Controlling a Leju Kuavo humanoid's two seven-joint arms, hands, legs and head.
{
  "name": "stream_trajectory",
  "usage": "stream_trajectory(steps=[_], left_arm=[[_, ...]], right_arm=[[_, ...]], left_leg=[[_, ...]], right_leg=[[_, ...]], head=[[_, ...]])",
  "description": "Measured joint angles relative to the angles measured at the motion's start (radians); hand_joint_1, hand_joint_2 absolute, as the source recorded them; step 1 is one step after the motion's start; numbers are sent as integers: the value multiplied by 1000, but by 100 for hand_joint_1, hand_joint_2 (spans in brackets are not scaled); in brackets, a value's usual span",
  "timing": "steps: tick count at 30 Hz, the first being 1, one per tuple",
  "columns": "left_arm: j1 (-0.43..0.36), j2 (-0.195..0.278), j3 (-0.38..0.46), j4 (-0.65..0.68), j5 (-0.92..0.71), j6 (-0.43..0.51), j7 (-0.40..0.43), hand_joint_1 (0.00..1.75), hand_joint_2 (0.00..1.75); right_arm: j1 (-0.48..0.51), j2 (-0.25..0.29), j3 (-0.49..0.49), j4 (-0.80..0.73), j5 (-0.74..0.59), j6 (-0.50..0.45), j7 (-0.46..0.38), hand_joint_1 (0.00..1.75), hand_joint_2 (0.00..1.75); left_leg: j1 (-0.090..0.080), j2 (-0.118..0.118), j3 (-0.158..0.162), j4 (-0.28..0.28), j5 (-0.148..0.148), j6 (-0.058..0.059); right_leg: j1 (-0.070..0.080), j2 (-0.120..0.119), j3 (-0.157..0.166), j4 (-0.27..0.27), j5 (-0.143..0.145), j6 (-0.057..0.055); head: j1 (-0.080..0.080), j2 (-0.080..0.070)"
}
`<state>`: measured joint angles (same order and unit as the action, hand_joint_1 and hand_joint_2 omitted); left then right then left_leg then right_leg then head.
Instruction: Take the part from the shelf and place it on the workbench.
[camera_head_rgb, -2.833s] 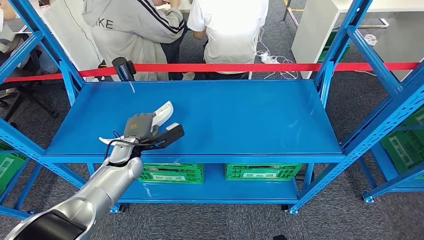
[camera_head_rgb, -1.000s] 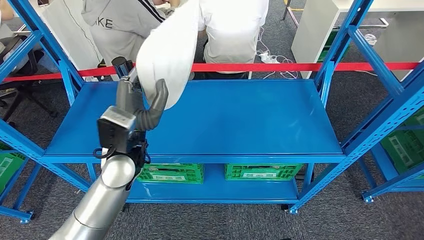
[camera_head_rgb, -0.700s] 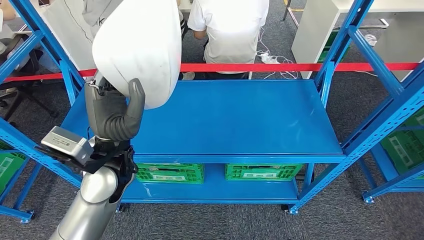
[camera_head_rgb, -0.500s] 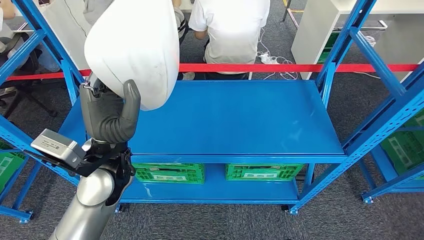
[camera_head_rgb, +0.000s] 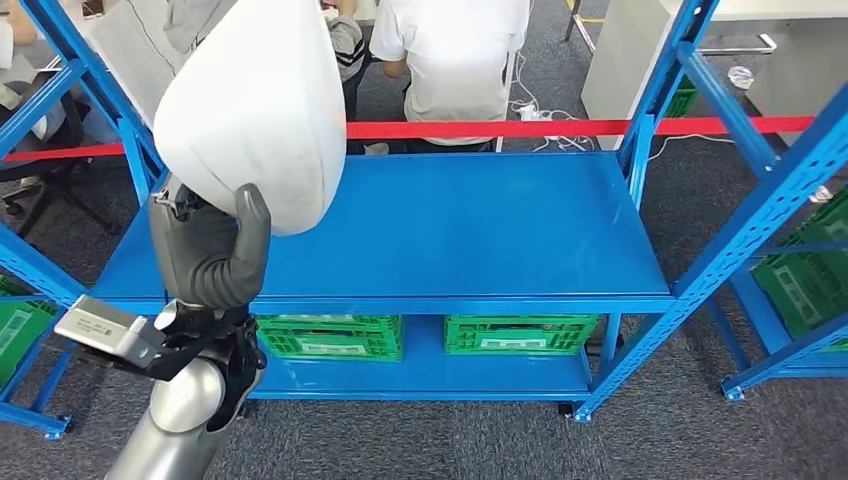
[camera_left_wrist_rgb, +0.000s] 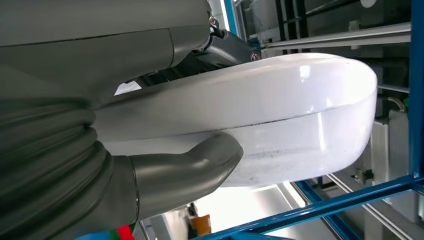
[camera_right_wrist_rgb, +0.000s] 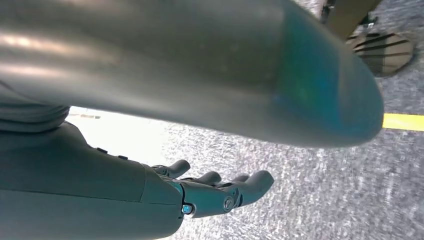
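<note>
The part is a large white curved shell (camera_head_rgb: 255, 110), raised high in front of the head camera. My left hand (camera_head_rgb: 205, 255) grips its lower edge, the grey thumb (camera_head_rgb: 247, 240) pressed against the white face. The left wrist view shows the same shell (camera_left_wrist_rgb: 280, 115) close up with the thumb (camera_left_wrist_rgb: 200, 162) across its rim. My right hand (camera_right_wrist_rgb: 210, 192) hangs beside my body over grey carpet, fingers apart and holding nothing. The blue shelf (camera_head_rgb: 470, 230) lies bare below the lifted part.
Two stacks of green crates (camera_head_rgb: 330, 335) (camera_head_rgb: 515, 330) sit on the lower shelf level. Blue uprights (camera_head_rgb: 745, 210) frame the rack on both sides. A red barrier tape (camera_head_rgb: 560, 127) runs behind it, and two people (camera_head_rgb: 450, 60) sit beyond. More green crates (camera_head_rgb: 815, 275) are at the right.
My left hand lifted the white shell off the shelf and swung it up toward the camera. In the last half second the whole scene shifted slightly, so the camera moved.
</note>
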<state>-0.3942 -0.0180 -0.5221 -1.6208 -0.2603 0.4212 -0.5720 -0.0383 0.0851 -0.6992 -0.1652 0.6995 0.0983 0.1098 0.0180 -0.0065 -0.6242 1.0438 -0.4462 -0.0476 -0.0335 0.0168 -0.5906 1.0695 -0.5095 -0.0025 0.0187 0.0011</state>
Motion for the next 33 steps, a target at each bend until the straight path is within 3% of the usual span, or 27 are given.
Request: stream_trajectory(steps=[2,4,5,6,7,8,9,11,13,15,16,17,18,20,21,22,23,24,25,27,28,30,33], left_arm=[[27,13,2,-21,-2,6,0,175,175],[52,24,6,-43,-7,10,-2,175,175],[65,30,9,-53,-10,12,-4,175,175],[79,36,12,-59,-12,13,-8,175,175],[92,43,14,-64,-12,14,-15,175,175],[103,50,16,-67,-9,14,-23,175,175],[112,58,17,-70,-6,14,-33,175,175],[122,69,19,-75,3,14,-51,175,175],[130,78,20,-80,7,14,-61,175,175],[138,84,21,-81,8,14,-64,175,175],[141,86,21,-81,8,14,-65,175,175],[143,87,21,-81,9,14,-65,175,175],[144,88,21,-81,9,14,-65,175,175],[149,89,21,-81,9,15,-65,175,175],[152,90,21,-81,9,15,-65,175,175],[156,90,21,-81,9,16,-65,175,175],[160,91,22,-81,9,17,-65,175,175],[163,92,22,-81,10,18,-65,175,175],[165,93,23,-81,10,18,-65,175,175],[166,96,26,-84,9,20,-66,175,175],[167,96,27,-86,8,21,-67,175,175],[167,99,29,-86,8,22,-69,175,175],[167,106,33,-84,11,23,-74,175,175]], right_arm=[[0,1,0,0,8,0,4,0,0],[0,2,0,0,14,0,7,0,0],[0,2,0,0,15,0,8,0,0],[0,2,1,0,15,-1,9,0,0],[0,2,1,0,15,-1,10,0,0],[1,2,1,0,15,-2,10,0,0],[0,2,1,0,15,-2,10,0,0],[1,5,1,0,15,-3,10,0,0],[1,8,1,0,15,-4,10,0,0],[1,9,1,0,15,-4,10,0,0],[2,10,1,0,15,-4,10,0,0],[3,10,1,0,16,-4,10,0,0],[3,10,1,0,17,-4,10,0,0],[2,9,1,0,22,-6,11,0,0],[2,8,1,0,25,-7,12,0,0],[2,7,1,0,28,-8,13,0,0],[2,6,1,0,30,-9,14,0,0],[2,5,1,0,30,-9,14,0,0],[1,5,1,0,30,-10,14,0,0],[-2,4,2,0,30,-12,13,0,0],[-3,4,2,0,30,-13,13,0,0],[-1,4,2,0,30,-15,12,0,0],[-2,4,2,0,29,-17,11,0,0]], left_leg=[[4,1,-20,43,-48,-8],[3,2,-56,156,-138,-9],[2,2,-72,216,-172,-8],[0,2,-76,255,-187,-5],[-2,2,-64,263,-183,0],[-6,2,-33,235,-163,8],[-11,2,12,179,-139,19],[-24,5,106,47,-123,40],[-35,8,142,-18,-125,49],[-37,9,135,-32,-102,56],[-35,11,128,-38,-88,62],[-31,12,119,-45,-73,69],[-28,13,108,-49,-59,73],[-27,15,79,-47,-35,77],[-26,15,62,-44,-23,76],[-25,16,45,-41,-11,74],[-23,17,26,-36,-1,71],[-21,17,9,-30,9,67],[-20,18,-7,-22,16,62],[-20,19,-28,-7,29,49],[-21,19,-33,-4,36,43],[-19,19,-35,-6,50,30],[-14,13,-48,10,24,15]], right_leg=[[1,-4,-13,-2,13,-18],[6,-7,-32,-3,28,-29],[10,-9,-43,-3,36,-32],[14,-10,-53,-3,44,-34],[19,-10,-65,-3,53,-36],[23,-11,-75,-3,62,-37],[27,-11,-85,-3,71,-37],[31,-11,-98,-4,89,-32],[27,-13,-97,-11,105,-21],[23,-14,-95,-22,121,-7],[23,-14,-98,-20,112,-1],[23,-14,-106,-2,81,5],[21,-14,-116,34,34,10],[19,-13,-138,149,-65,19],[18,-13,-142,202,-84,23],[18,-14,-134,232,-79,25],[17,-14,-112,231,-56,28],[16,-14,-71,194,-30,29],[15,-15,-18,131,-21,29],[19,-13,69,7,-39,18],[22,-12,88,-25,-53,10],[25,-13,84,-36,-47,-8],[22,-19,64,-41,-22,-29]], head=[[-2,0],[-5,0],[-6,0],[-6,0],[-6,0],[-6,0],[-6,0],[-6,0],[-8,0],[-12,0],[-12,0],[-11,0],[-10,0],[-7,0],[-7,0],[-7,0],[-7,0],[-7,0],[-6,0],[-6,0],[-5,0],[-4,0],[-4,0]])
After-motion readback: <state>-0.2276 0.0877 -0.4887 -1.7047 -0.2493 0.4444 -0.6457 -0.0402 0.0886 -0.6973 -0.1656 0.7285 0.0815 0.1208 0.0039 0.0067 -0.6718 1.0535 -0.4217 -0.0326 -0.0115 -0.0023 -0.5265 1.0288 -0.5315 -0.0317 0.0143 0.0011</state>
